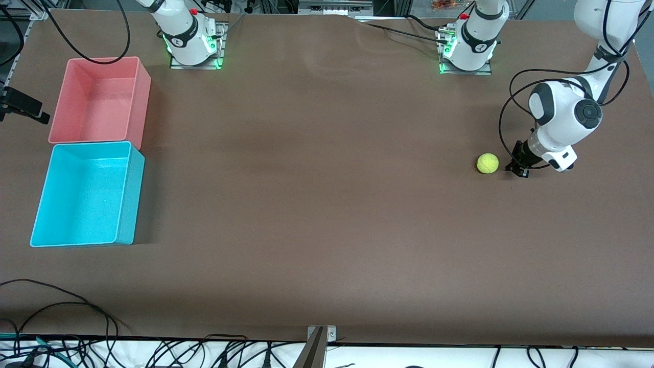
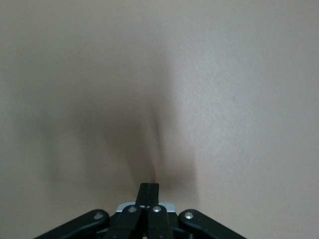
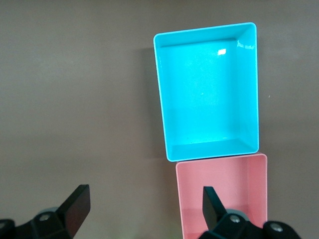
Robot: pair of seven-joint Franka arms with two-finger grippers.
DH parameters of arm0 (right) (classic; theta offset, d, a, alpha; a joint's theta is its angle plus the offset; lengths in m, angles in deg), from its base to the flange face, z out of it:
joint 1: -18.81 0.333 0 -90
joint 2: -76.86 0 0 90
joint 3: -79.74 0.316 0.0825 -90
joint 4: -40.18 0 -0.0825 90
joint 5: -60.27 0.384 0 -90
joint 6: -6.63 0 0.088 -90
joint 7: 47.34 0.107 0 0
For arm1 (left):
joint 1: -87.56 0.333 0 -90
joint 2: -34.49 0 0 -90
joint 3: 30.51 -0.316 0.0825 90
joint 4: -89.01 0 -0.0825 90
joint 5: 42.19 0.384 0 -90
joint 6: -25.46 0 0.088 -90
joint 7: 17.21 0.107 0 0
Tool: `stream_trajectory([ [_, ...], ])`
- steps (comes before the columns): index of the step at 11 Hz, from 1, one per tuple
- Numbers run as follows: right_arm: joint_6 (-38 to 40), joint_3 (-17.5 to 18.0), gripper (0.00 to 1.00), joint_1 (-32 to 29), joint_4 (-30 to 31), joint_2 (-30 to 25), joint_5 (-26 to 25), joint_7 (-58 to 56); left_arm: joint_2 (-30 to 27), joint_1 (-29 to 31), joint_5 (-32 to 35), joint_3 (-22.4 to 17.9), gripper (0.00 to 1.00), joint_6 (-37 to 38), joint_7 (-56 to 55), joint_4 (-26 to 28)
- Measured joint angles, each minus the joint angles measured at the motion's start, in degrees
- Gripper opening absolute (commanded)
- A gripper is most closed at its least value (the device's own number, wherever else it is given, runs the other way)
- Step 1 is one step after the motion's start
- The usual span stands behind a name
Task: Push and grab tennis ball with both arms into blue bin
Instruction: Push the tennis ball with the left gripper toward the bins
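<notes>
Small fuzzy yellow-green tennis ball (image 1: 487, 163) sits on the brown desk (image 1: 327, 214) at the left arm's end, well apart from the light cyan-blue rectangular plastic bin (image 1: 125, 197), which is at the right arm's end, just beside a pink tub of the same shape (image 1: 141, 89) and nearer the front camera than it. The relation that matters: the left end effector (image 1: 517, 169) is down at desk level just beside the ball, on the side away from the bin, so ball, left end effector and bin line up roughly along the desk's length, and a push from here should roll the ball toward the right arm's end. Left arm is clearly the nearer one; contact isn't made, a thin gap shows. Left wrist view has the black fingers (image 2: 148, 191) closed together, holding nothing, tips seemingly touching the desk, though that view is murky. The ball is round, so no long axis or heading to align to; the bin's long axis runs roughly toward the front camera. Right end effector (image 3: 144, 206) is just visible at the left edge of the front view; its wrist view puts it high over the desk beside both tubs, fingers spread wide, empty, waiting.
</notes>
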Motion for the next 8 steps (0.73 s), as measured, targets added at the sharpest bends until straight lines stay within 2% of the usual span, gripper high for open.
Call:
stream_trajectory([
  [2, 0.0, 0.0, 1.0, 0.0, 0.0, 0.0, 0.0, 0.0, 0.0, 2.5, 0.0, 0.0, 0.0, 0.0, 0.1, 0.0],
  [5, 0.0, 0.0, 1.0, 0.0, 0.0, 0.0, 0.0, 0.0, -0.1, 3.3, 0.0, 0.5, 0.0, 0.0, -0.5, 0.5],
  [8, 0.0, 0.0, 1.0, 0.0, 0.0, 0.0, 0.0, 0.0, -0.6, 3.2, 0.0, 6.2, 0.0, 0.3, -8.9, 1.1],
])
